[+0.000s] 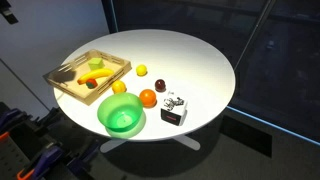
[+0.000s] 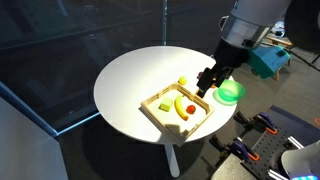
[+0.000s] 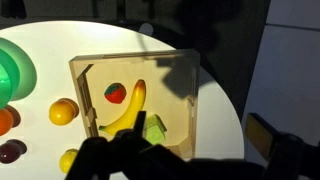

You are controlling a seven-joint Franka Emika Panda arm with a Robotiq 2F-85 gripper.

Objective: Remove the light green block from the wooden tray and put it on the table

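Note:
The light green block (image 3: 155, 128) lies in the wooden tray (image 3: 185, 75), beside the outer curve of a banana (image 3: 128, 110). It also shows in both exterior views (image 1: 94, 64) (image 2: 164, 106). The tray (image 1: 60, 88) (image 2: 150, 117) stands on the round white table (image 1: 190, 60) (image 2: 125, 80). My gripper (image 2: 205, 82) hangs above the tray, touching nothing. In the wrist view its dark fingers (image 3: 200, 142) are spread apart and empty, high above the block. The gripper is out of view in the exterior view that looks down at the tray from the bowl side.
The tray also holds a red strawberry (image 3: 115, 93). A bright green bowl (image 1: 121, 118) (image 2: 230, 92), small yellow fruits (image 1: 141, 70) (image 1: 119, 87), an orange (image 1: 148, 97), a dark fruit (image 1: 160, 86) and a small black-and-white object (image 1: 172, 108) stand on the table beside it.

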